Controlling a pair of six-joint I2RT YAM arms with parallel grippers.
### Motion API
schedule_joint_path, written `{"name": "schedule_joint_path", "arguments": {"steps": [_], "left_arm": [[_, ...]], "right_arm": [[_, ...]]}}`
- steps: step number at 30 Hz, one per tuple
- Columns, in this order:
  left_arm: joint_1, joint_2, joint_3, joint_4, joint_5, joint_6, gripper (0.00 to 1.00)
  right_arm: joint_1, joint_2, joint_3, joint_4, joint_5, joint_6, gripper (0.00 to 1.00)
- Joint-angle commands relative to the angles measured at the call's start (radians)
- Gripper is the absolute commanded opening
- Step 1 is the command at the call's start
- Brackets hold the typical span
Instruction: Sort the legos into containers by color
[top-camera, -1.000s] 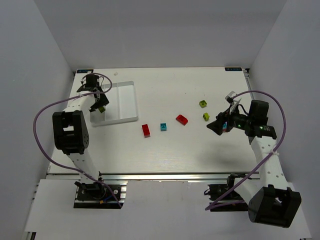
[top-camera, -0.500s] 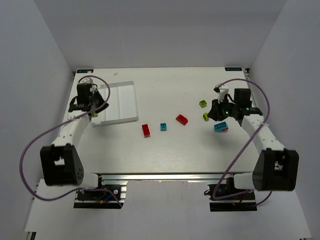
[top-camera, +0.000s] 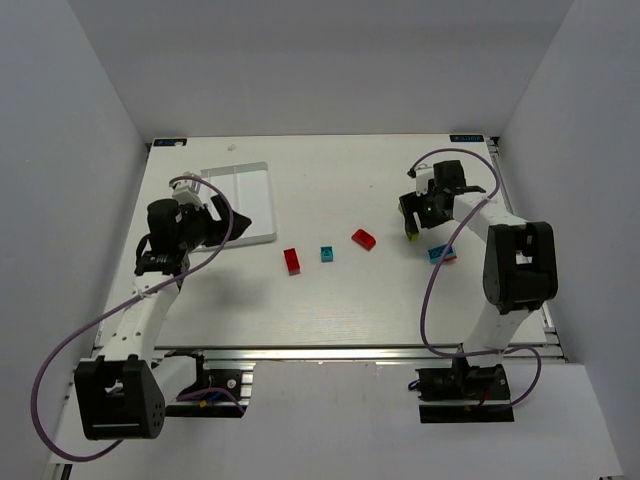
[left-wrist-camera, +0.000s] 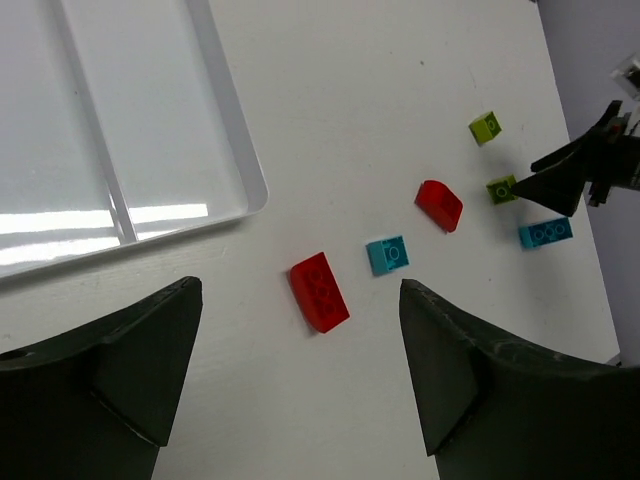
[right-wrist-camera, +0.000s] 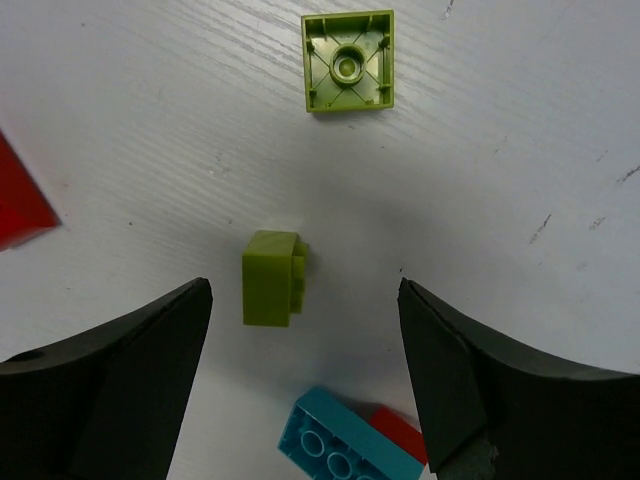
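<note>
My left gripper (left-wrist-camera: 298, 300) is open and empty above the table, over the near part of the white tray (left-wrist-camera: 236, 150); it also shows in the top view (top-camera: 240, 219). To its right lie a red brick (left-wrist-camera: 320, 291), a small teal brick (left-wrist-camera: 387, 254) and a rounded red brick (left-wrist-camera: 439, 205). My right gripper (right-wrist-camera: 305, 290) is open and empty over a yellow-green brick lying on its side (right-wrist-camera: 270, 278). A second yellow-green brick (right-wrist-camera: 348, 60) lies upside down beyond it. The cyan brick with a red edge (right-wrist-camera: 350, 445) lies close by. No brick shows in the visible tray compartments.
The tray (top-camera: 250, 200) sits at the far left of the table; my left arm hides its near left part. The cyan brick (top-camera: 441, 253) lies near the right edge. The table's far edge lies behind the bricks.
My right gripper let go of the cyan brick, which now lies on the table, and moved down over the yellow-green bricks. My left gripper rose and moved right, still above the tray.
</note>
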Motion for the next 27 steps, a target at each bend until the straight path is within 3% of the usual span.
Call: {"name": "schedule_joint_path", "arguments": {"steps": [1,5,9,11,13,15,22,27], "left_arm": [[0.000,-0.064,0.008,0.041,-0.004,0.021,0.89],[0.000,-0.098,0.012,0.018,-0.042,0.034,0.89],[0.000,-0.133,0.006,0.018,-0.075,0.034,0.89],[0.000,-0.151,0.002,0.018,-0.093,0.032,0.89],[0.000,-0.161,0.000,0.018,-0.102,0.032,0.90],[0.000,-0.170,0.000,0.016,-0.112,0.032,0.90],[0.000,-0.217,-0.015,0.036,-0.139,0.034,0.89],[0.000,-0.283,-0.041,0.059,-0.184,0.041,0.90]], "right_arm": [[0.012,0.029,0.054,-0.025,0.027,-0.015,0.77],[0.012,0.066,0.053,-0.035,0.000,-0.024,0.62],[0.015,0.086,0.056,-0.051,-0.029,-0.030,0.39],[0.014,0.087,0.069,-0.067,-0.048,-0.035,0.34],[0.018,0.089,0.083,-0.082,-0.071,-0.043,0.23],[0.029,0.078,0.117,-0.114,-0.123,-0.063,0.00],[0.196,0.078,0.396,-0.298,-0.415,-0.167,0.00],[0.398,0.268,0.771,-0.395,-0.514,-0.126,0.00]]}}
